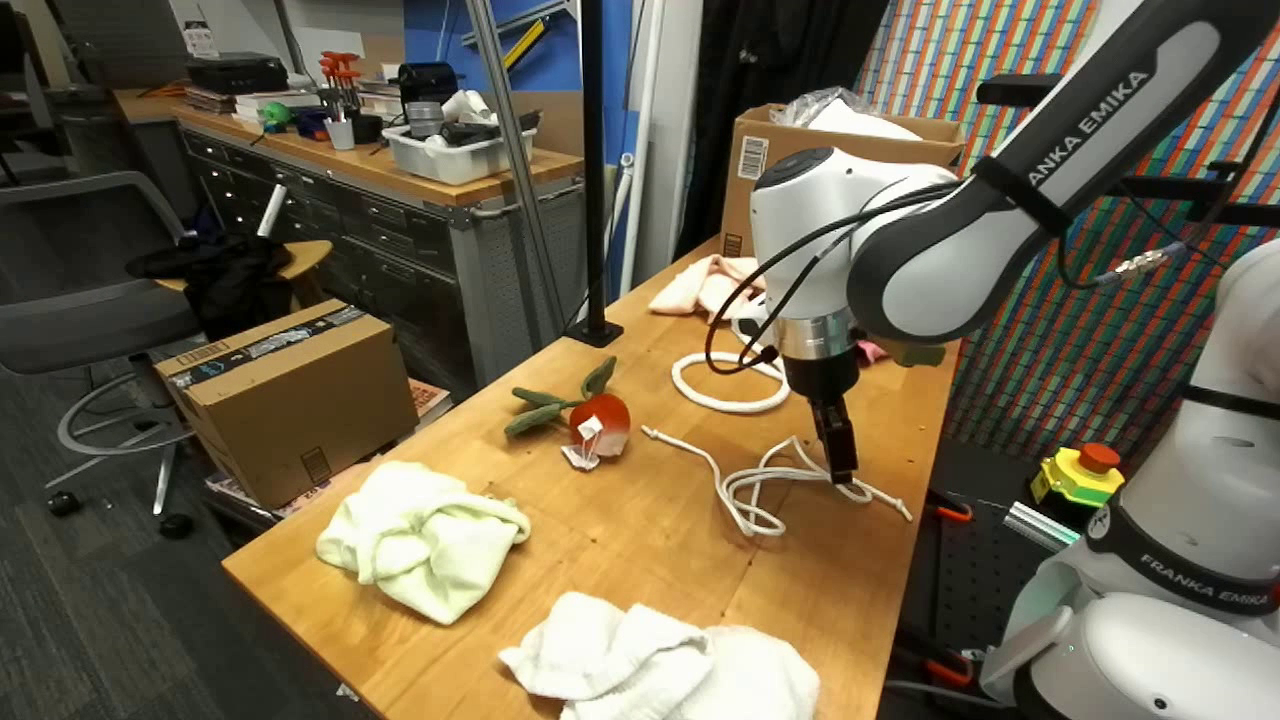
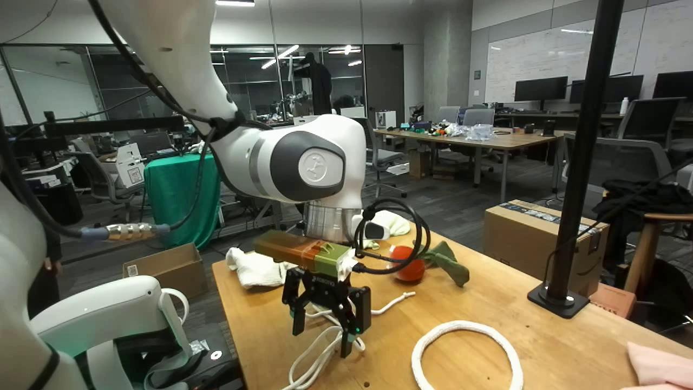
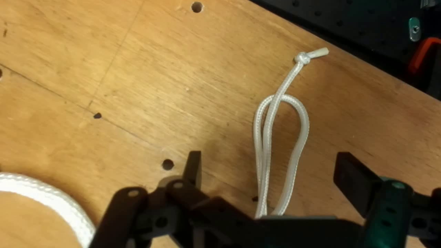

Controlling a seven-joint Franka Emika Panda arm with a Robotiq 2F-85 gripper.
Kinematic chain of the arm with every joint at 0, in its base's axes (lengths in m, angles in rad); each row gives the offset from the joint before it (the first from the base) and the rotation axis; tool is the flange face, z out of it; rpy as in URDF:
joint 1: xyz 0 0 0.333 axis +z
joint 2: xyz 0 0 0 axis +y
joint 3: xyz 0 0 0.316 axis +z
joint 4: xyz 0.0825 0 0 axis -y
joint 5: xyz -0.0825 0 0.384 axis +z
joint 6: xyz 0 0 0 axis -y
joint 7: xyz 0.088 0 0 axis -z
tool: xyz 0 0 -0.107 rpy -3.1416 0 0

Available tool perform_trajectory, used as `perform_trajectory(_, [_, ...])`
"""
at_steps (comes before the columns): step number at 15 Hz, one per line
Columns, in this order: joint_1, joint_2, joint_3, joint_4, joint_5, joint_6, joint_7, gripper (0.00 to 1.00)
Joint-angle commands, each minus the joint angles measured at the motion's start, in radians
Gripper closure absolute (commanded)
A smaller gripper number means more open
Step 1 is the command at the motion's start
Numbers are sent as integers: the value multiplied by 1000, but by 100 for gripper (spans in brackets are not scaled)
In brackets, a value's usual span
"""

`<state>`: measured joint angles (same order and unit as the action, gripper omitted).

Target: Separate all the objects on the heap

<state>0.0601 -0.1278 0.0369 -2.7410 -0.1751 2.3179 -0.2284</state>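
Note:
A thin white cord (image 1: 765, 531) lies loosely looped on the wooden table. It also shows in an exterior view (image 2: 323, 355) and in the wrist view (image 3: 267, 144), with a knotted end near the table edge. My gripper (image 1: 843, 478) is open over the cord, fingers pointing down. In the wrist view the fingertips (image 3: 268, 155) stand either side of the strands, and nothing is held. A thick white rope ring (image 2: 417, 357) lies apart from the cord. A red plush fruit with green leaves (image 1: 600, 415), a pale green cloth (image 1: 430, 545), white towels (image 1: 650, 660) and a pink cloth (image 1: 700, 285) lie spread out.
A black post (image 1: 597, 330) stands on the table's far edge. A large cardboard box (image 1: 740, 200) stands behind the pink cloth. A small red-pink thing (image 1: 870, 351) is partly hidden behind the gripper. The black robot stand (image 3: 327, 15) borders the table.

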Motion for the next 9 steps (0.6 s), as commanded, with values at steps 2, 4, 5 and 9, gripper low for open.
perform_trajectory(2, [-12, -192, -44, -3, 72, -83, -69, 0])
perform_trajectory(4, [-17, -269, -78, 11, 110, -122, -90, 0])
perform_trajectory(5, [-22, -312, -100, 14, 128, -127, -101, 0])
perform_trajectory(9, [-42, -467, -183, 10, 202, -111, -109, 0])
